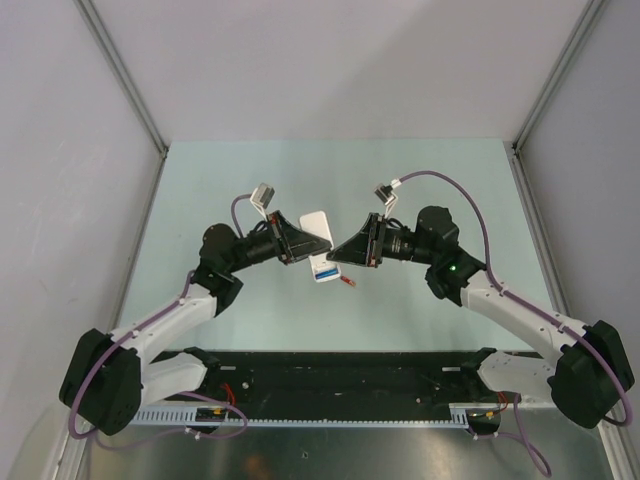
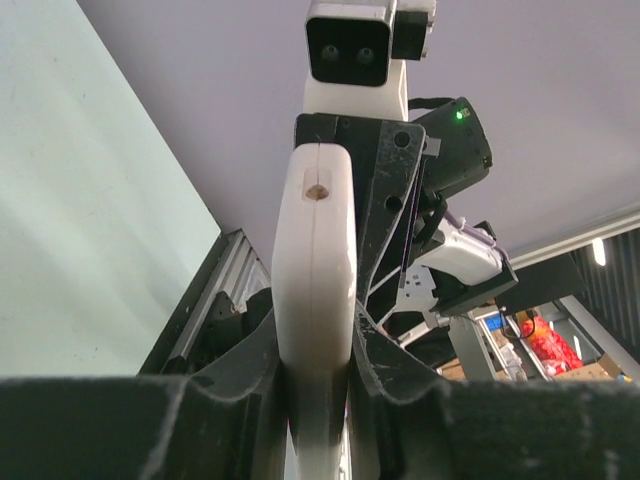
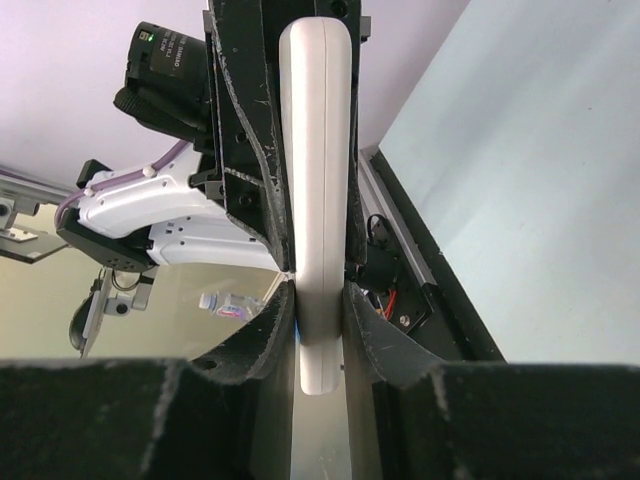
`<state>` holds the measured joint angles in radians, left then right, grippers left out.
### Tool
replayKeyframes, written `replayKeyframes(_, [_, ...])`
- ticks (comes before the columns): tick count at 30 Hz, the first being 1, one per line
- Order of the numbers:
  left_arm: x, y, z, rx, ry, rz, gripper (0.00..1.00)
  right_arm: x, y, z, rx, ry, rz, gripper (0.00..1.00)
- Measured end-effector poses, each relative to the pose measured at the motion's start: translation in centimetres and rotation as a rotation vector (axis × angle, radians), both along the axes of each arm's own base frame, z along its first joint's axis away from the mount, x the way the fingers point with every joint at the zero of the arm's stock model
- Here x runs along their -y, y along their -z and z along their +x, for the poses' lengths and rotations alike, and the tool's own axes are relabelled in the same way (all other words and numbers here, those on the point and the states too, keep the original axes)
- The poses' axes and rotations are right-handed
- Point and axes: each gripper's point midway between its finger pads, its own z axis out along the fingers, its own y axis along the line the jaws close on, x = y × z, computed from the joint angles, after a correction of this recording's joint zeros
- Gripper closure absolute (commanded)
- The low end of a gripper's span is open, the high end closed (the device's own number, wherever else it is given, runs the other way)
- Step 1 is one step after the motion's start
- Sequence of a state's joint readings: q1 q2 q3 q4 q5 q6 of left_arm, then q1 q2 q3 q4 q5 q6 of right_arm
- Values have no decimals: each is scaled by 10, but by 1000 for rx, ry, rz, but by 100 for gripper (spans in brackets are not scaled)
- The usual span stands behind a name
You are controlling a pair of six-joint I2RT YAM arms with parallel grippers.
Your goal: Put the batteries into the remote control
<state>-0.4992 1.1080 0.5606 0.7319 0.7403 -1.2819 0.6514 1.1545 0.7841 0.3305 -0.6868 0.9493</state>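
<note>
remote control (image 3: pixel 318 150): held edge-on above mid-worktop (image 1: pixel 250 170) | left gripper (image 2: pixel 316 350): clamped on it | right gripper (image 3: pixel 320 330): clamped on it, facing | red battery (image 1: pixel 348 283): on worktop, nearest right gripper

Twin arms, the left arm (image 1: pixel 160 328) and the right arm (image 1: pixel 520 315), pair white link shells with black joint housings. Lilac cables (image 1: pixel 440 174) loop along both. A green light (image 1: pixel 452 267) glows on the right arm. Small grey wrist cameras (image 1: pixel 262 194) sit above black fingers (image 3: pixel 385 345) with scuffed edges.
</note>
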Motion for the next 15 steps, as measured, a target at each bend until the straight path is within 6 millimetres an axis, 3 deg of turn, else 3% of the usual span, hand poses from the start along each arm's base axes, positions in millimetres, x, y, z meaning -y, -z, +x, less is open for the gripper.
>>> replayKeyframes(1, [0,0,0,0,0,0,79,0,0,0,-1,-2,0,100])
replayKeyframes(5, [-1,0,-2,3,0,-1,100,0,0,-2,-1,-11,1,100])
replayKeyframes(6, [-1,0,-2,3,0,-2,100,0,0,-2,-1,-11,1,100])
replayKeyframes(10, [-2,0,-2,3,-3,-3,100,0,0,-3,-6,-19,1,61])
replayKeyframes(15, [-2,6,-3,-9,-7,2,100,3,5,0,-18,-6,-15,44])
